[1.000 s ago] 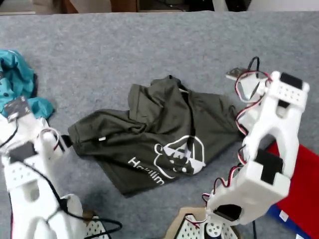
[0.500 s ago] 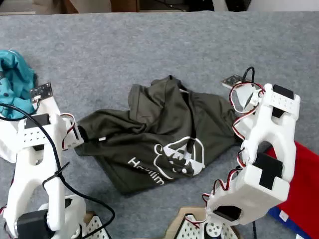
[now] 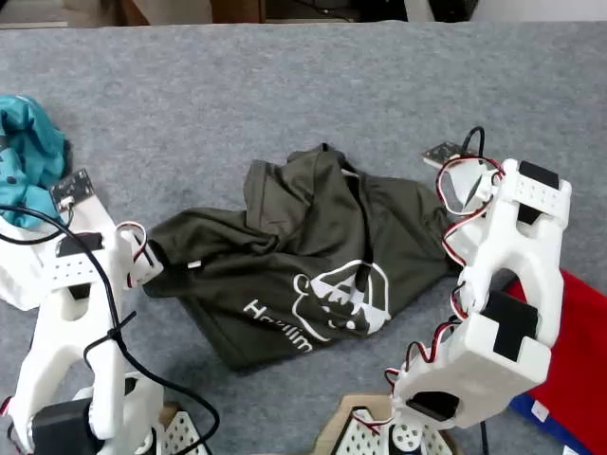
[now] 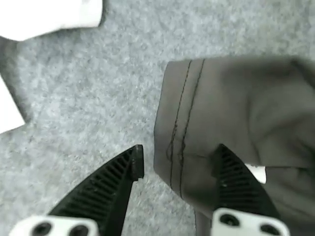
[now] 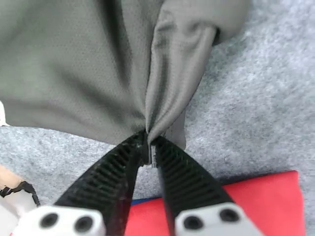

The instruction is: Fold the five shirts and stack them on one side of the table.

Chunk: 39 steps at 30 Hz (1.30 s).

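A dark olive shirt (image 3: 303, 261) with a white print lies crumpled in the middle of the grey table. My left gripper (image 4: 177, 160) is open, its fingers straddling the stitched hem of the olive shirt's (image 4: 231, 123) sleeve at its left end. My right gripper (image 5: 149, 143) is shut on a pinched fold of the olive shirt (image 5: 98, 64) at its right edge. The left arm (image 3: 76, 313) stands at the near left and the right arm (image 3: 503, 294) at the near right in the high view.
A teal shirt (image 3: 28, 156) is bunched at the table's left edge. A folded red shirt (image 3: 574, 351) lies on a blue one (image 3: 541, 412) at the near right, behind the right arm. The far strip of the table (image 3: 313, 85) is bare felt.
The left arm has dipped slightly lower at the shirt's left sleeve. The right arm shifted slightly downward, then held still.
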Each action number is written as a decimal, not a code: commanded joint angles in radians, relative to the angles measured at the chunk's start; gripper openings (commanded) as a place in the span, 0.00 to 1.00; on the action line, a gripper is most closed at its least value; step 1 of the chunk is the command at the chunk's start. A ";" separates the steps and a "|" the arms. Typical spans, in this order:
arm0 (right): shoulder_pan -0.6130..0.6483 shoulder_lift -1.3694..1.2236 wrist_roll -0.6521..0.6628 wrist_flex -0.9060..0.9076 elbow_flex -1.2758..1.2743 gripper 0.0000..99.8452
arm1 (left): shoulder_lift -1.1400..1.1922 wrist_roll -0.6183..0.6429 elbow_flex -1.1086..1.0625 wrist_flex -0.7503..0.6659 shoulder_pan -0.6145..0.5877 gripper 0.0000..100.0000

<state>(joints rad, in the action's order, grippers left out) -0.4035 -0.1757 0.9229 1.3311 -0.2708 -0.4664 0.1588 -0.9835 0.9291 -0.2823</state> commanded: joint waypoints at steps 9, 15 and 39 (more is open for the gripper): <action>0.008 0.070 -0.012 -0.005 0.016 0.00 | 0.226 0.006 0.117 -0.029 -0.084 0.21; 0.007 0.070 -0.012 -0.006 0.016 0.01 | 0.255 0.006 0.133 -0.017 -0.012 0.21; -0.001 0.070 -0.014 0.034 0.044 0.18 | 0.257 0.005 0.152 -0.035 0.017 0.02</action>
<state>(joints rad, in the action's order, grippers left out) -0.4035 -0.1757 0.9229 1.3341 -0.2708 -0.1995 0.1603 -0.8669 0.8938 -0.2670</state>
